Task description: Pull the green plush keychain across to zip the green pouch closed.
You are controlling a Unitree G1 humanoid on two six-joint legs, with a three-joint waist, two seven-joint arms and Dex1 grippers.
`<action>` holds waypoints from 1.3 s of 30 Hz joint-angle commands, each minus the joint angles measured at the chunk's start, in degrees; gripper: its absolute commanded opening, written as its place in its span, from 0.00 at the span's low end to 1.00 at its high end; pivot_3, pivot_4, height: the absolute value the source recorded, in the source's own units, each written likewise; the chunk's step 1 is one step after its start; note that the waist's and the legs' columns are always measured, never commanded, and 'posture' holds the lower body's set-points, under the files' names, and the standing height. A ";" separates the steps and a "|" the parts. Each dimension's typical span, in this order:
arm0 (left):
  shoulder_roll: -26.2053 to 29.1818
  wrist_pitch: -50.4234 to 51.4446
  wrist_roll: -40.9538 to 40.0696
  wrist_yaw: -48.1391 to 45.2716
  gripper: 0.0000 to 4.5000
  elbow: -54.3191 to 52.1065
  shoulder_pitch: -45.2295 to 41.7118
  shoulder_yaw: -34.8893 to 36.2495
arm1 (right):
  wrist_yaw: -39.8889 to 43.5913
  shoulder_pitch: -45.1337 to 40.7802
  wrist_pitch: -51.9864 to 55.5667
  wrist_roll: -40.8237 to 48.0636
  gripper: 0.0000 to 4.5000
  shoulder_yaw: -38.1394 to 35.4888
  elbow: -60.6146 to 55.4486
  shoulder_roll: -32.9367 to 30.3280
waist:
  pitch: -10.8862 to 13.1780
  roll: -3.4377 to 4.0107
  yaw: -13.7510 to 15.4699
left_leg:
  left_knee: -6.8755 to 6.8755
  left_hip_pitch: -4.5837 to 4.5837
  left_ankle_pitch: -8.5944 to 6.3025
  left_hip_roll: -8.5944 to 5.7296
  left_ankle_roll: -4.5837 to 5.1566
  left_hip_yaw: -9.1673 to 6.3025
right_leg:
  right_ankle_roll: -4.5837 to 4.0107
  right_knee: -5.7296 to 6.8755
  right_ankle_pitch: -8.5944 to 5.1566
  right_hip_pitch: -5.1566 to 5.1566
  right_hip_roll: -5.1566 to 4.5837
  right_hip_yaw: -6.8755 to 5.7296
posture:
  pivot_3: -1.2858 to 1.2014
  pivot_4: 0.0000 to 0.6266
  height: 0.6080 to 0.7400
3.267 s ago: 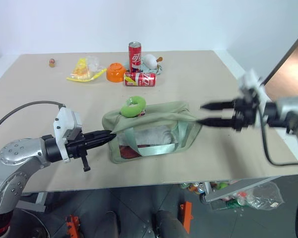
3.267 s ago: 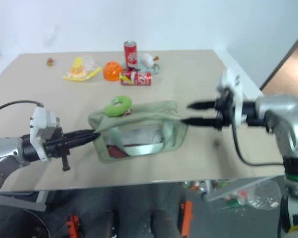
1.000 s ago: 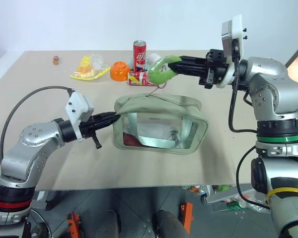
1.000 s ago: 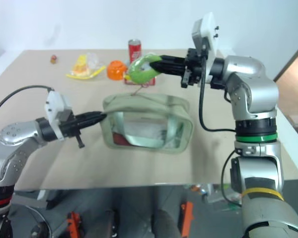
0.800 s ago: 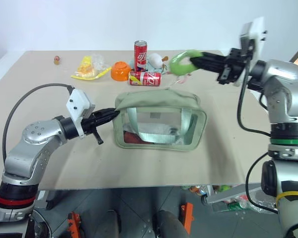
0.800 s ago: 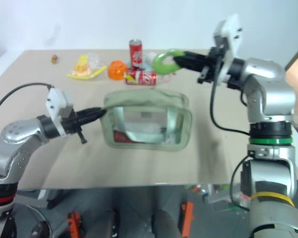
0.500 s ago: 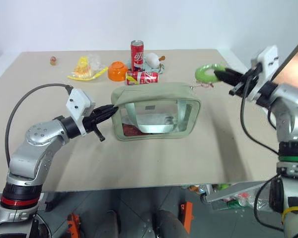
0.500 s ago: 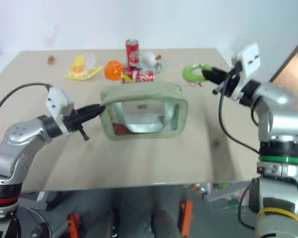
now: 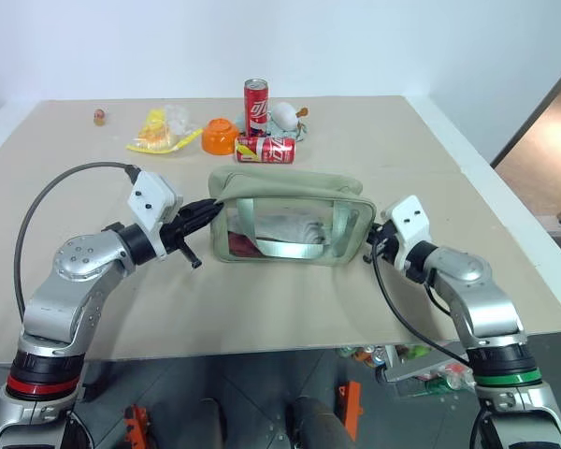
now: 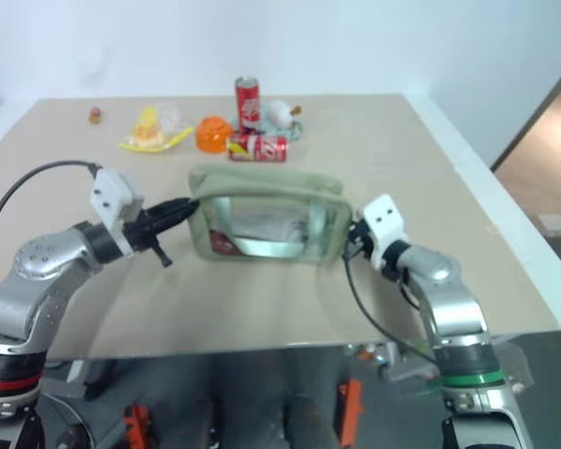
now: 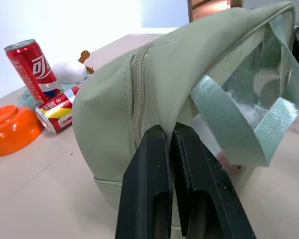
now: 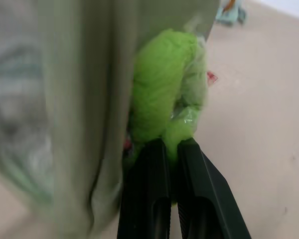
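The green plush keychain (image 12: 168,104) now sits low against the right end of the green pouch (image 9: 290,217), pinched in my right claw (image 12: 170,145), whose two black fingers are closed on the fuzz. A second ago I held it high above the pouch, in the upper middle of the head picture; since then my right arm has swung it across to the right and then down, so the claw now shows at the middle right of the frame, beside the pouch's end wall. I judge that the zip has run its full length: the top of the pouch reads as one flat closed seam, and in the left wrist view the zipper line looks shut where I see it. My left claw (image 11: 170,134) stays clamped shut on the pouch's left end fabric, holding it against the pull as before. The pouch itself now lies squarer and flatter on the table (image 9: 290,299), centre of frame. Behind it, in the upper middle, the upright can (image 9: 255,99), the lying can (image 9: 265,149) and the orange bowl (image 9: 218,136) are unchanged.
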 commanded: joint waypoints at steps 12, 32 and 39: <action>-1.14 4.76 -6.11 1.80 0.30 -1.20 -1.43 4.84 | -1.52 -5.65 1.91 9.90 0.30 -8.00 -0.16 8.43 | 0.01 0.00 -0.04 | -0.01 0.01 0.02 0.12 0.01 0.02 | -0.06 0.00 0.09 -0.04 0.17 0.09 | 0.52 0.24 1.00; 3.92 9.04 -14.95 -0.71 1.00 -1.87 2.92 14.63 | 6.72 -2.96 17.35 30.52 1.00 -22.81 -16.41 -7.89 | 0.07 0.10 0.00 | -0.02 -0.16 -0.05 0.08 0.03 0.05 | 0.00 -0.07 -0.04 -0.15 0.07 0.08 | 0.52 0.24 1.00; 6.63 3.65 -5.24 2.10 1.00 -4.48 13.86 15.81 | 14.62 6.00 20.52 35.61 1.00 -25.23 -23.43 -15.99 | 0.05 0.06 0.25 | -0.04 -0.17 -0.13 0.05 0.02 0.03 | -0.05 -0.08 -0.16 -0.10 -0.04 0.02 | 0.52 0.24 1.00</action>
